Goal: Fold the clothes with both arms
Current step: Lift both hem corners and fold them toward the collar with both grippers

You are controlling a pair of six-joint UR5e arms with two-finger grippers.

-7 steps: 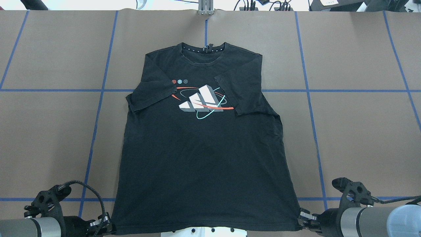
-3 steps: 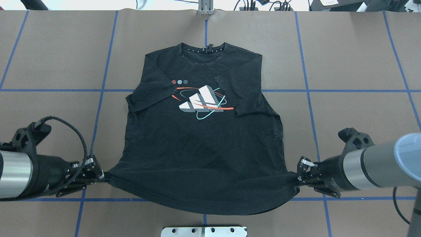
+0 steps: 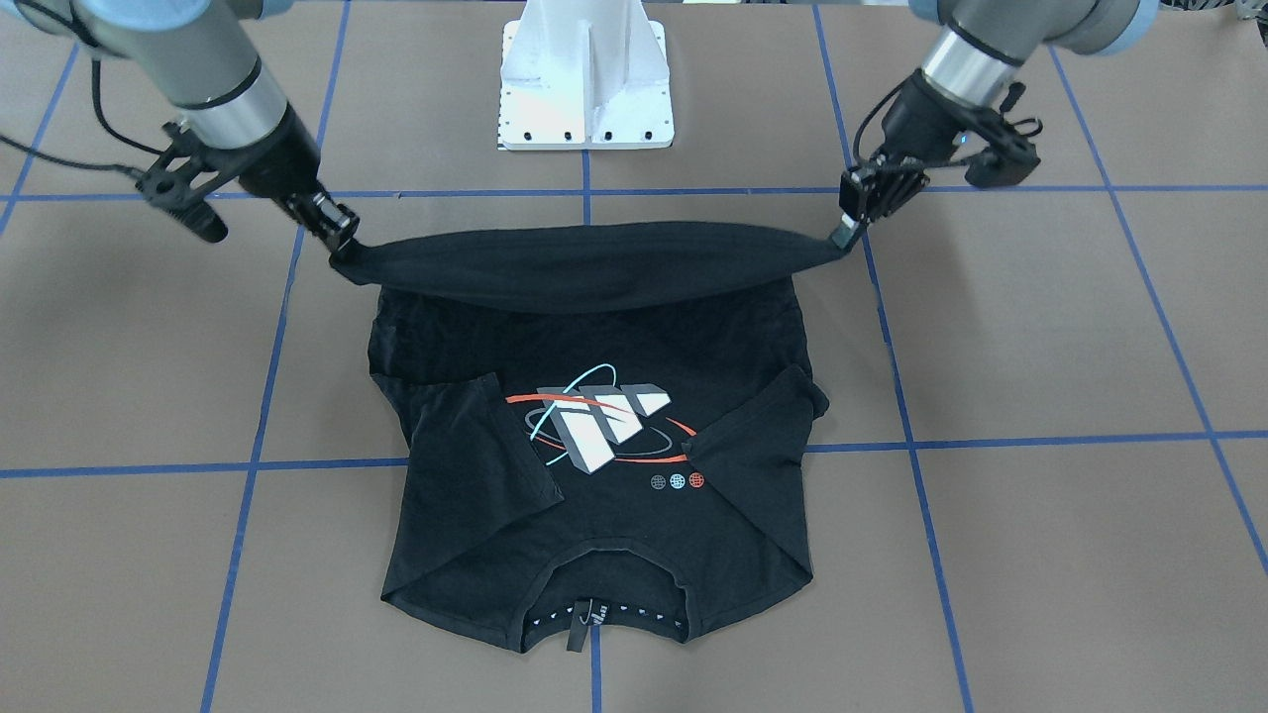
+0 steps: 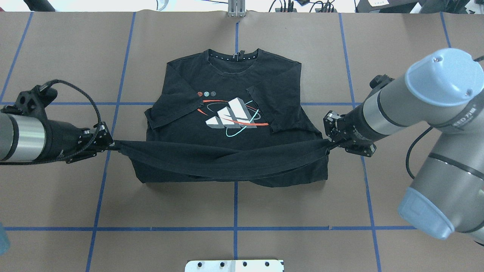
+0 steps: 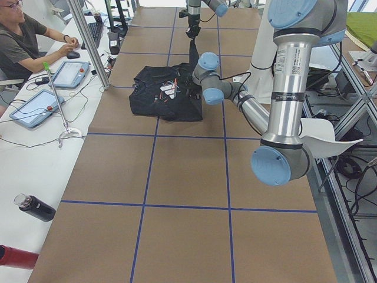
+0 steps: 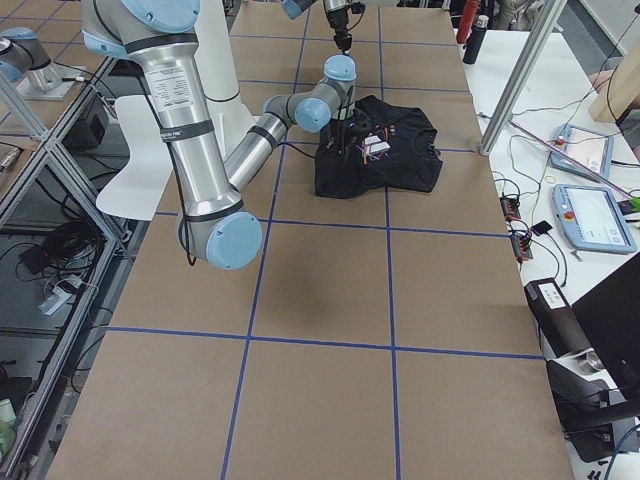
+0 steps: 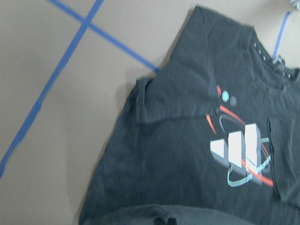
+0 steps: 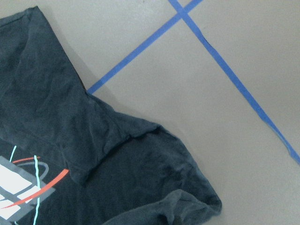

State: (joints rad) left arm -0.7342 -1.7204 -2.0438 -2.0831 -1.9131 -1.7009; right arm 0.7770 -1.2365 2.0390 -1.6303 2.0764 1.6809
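Here the left gripper [image 4: 109, 142] and right gripper [image 4: 328, 145] each clamp a corner of the T-shirt [image 4: 230, 83], its hem [image 4: 227, 161] stretched taut above its body mid-table [image 4: 68, 196], with brown surface wide on every side.

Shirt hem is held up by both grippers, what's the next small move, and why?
Probably carry the hem toward the collar: the left gripper and right gripper hold it taut, short of the logo, so the fold looks half done.
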